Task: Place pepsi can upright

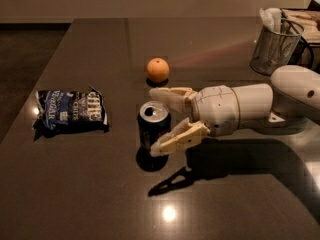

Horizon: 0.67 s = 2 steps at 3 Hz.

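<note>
Can: pepsi can (153, 125) stands upright on the dark counter (100, 194), silver top with its opening facing up, near the middle of the scene.
Tool: tool (162, 120) reaches in from the right, level with the can; its two pale fingers are spread, one passing the can's far side, the other its near side.
Contact: near fingertip lies at or just beside the can's lower right wall; far finger looks apart from it. No squeeze shows, so the can seems to stand on its own base.
Why so: spread fingers either side of an upright can suit letting go without tipping it; a straight pull-back to the right would keep both fingers off the wall.
Task state: judged from the can's pose, the uprighting looks done, with only the retreat left.
Risk: near finger could nudge the can if the arm swings sideways.
Neighbours: orange (157, 69) sits just beyond the far finger; blue chip bag (70, 112) lies flat to the left, apart from the can; wire mesh cup (276, 46) stands far right.
</note>
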Each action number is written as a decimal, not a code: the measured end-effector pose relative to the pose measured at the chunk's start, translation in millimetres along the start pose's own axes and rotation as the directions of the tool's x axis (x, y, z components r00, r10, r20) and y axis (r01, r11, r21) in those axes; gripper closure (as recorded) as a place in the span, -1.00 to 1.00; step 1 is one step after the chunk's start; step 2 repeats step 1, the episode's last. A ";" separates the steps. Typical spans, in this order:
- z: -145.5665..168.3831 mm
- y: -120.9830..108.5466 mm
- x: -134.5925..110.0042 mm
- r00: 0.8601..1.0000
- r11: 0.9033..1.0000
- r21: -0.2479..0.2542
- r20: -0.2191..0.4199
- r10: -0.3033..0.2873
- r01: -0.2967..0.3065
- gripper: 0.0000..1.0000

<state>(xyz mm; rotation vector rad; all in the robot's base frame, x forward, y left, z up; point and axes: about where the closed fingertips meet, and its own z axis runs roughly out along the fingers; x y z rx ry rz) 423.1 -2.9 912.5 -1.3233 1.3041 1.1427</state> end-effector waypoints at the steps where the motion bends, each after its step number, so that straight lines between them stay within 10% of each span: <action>1: 0.1 0.0 0.0 1.000 1.000 0.000 0.000 0.000 0.000 -1.00; 2: 0.1 0.0 0.0 1.000 1.000 0.000 0.000 0.000 0.000 -1.00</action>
